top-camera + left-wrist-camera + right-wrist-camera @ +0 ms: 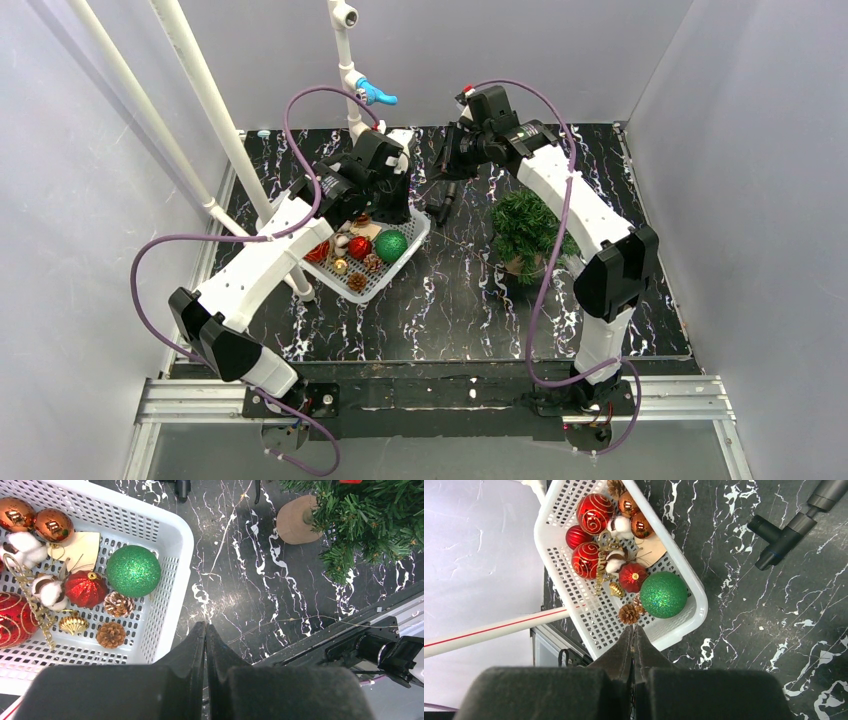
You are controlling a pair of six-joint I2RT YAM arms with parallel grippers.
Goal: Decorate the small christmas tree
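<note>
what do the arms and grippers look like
The left arm and right arm have white link shells and black joint housings, each trailed by a looping purple cable. The left gripper and right gripper have black fingers tapering to narrow tips.

Robot lab test booth; plain white walls [80, 150], aluminium rail [680, 398], white pipe frame [209, 95], marble-pattern tabletop [470, 300]

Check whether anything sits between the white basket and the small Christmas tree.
A black jointed object does. Marble tabletop separates the white basket from the small christmas tree; a thin wire lies across it.
</note>
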